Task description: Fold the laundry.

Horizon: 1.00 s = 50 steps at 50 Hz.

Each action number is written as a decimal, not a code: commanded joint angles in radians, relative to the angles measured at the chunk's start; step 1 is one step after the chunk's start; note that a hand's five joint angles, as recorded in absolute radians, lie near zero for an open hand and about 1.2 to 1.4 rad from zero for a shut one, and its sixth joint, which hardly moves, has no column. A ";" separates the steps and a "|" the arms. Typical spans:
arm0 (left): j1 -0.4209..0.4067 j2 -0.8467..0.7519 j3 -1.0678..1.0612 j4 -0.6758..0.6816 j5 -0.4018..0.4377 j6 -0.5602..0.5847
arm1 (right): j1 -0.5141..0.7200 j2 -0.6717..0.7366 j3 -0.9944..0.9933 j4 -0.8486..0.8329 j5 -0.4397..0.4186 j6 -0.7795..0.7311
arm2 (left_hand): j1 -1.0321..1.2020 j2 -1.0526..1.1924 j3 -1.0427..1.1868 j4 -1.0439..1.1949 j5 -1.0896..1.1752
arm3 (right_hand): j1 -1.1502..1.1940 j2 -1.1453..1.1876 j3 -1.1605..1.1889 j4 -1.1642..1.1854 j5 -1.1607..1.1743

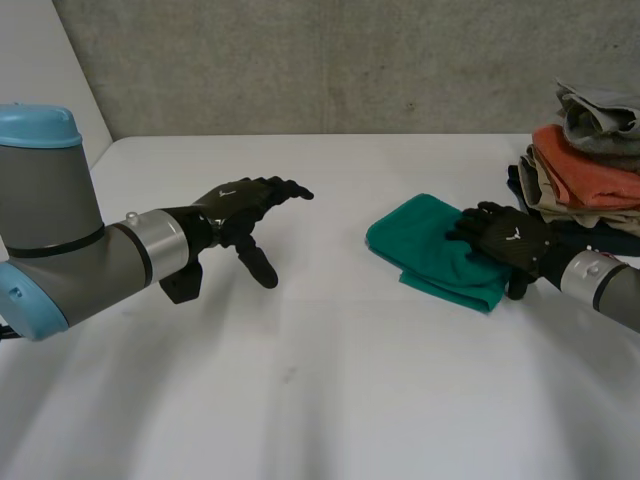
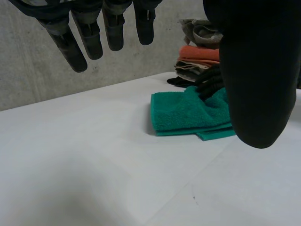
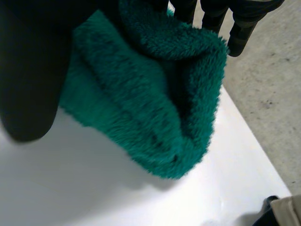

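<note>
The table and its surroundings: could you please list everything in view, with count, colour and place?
green towel: one, green, folded, on the table right of centre, under the right hand
laundry pile: one stack of several pieces, grey on top, then orange, beige and dark, at the table's far right, beyond the towel
table: one, white, under everything
wall: one, grey concrete, behind the table
left arm: one, grey with light-blue caps, reaching in from the left
right arm: one, grey, coming in from the right
left hand: one, black, open, above bare table left of the towel
right hand: one, black, on the towel's pile-side end, towel bunched between thumb and fingers
</note>
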 commanded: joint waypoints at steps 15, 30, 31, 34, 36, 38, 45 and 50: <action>0.006 -0.001 0.000 0.000 0.004 0.001 | 0.068 0.060 -0.111 -0.062 0.076 0.085 | -0.013 -0.026 -0.017 -0.007 -0.043 | 0.083 0.089 0.086 0.088 0.077; 0.012 0.002 0.002 0.000 0.007 -0.002 | 0.118 0.010 -0.171 -0.277 0.209 0.383 | -0.013 -0.026 -0.017 -0.007 -0.043 | 1.188 1.194 1.191 1.193 1.182; 0.012 0.002 0.002 0.000 0.005 -0.003 | 0.124 -0.002 -0.174 -0.298 0.220 0.405 | -0.013 -0.026 -0.017 -0.007 -0.043 | 1.188 1.194 1.191 1.193 1.182; 0.015 0.003 0.002 0.000 0.007 -0.003 | 0.146 -0.047 -0.191 -0.382 0.263 0.500 | -0.013 -0.026 -0.017 -0.007 -0.043 | 1.188 1.194 1.191 1.193 1.182; 0.018 0.005 0.002 0.000 0.007 -0.003 | 0.155 -0.062 -0.206 -0.426 0.290 0.546 | -0.013 -0.026 -0.017 -0.007 -0.043 | 1.188 1.194 1.191 1.193 1.182; 0.020 0.006 0.002 0.000 0.007 -0.004 | 0.166 -0.082 -0.247 -0.487 0.347 0.607 | -0.013 -0.026 -0.017 -0.007 -0.043 | 1.188 1.194 1.191 1.193 1.182; 0.020 0.009 0.002 -0.002 0.011 -0.009 | 0.120 -0.098 -0.479 -0.512 0.524 0.746 | -0.013 -0.026 -0.017 -0.007 -0.043 | 1.188 1.194 1.191 1.193 1.182; 0.020 0.012 0.000 -0.002 0.011 -0.009 | 0.046 -0.058 -0.660 -0.379 0.530 0.757 | -0.013 -0.026 -0.017 -0.007 -0.043 | 1.188 1.194 1.191 1.193 1.182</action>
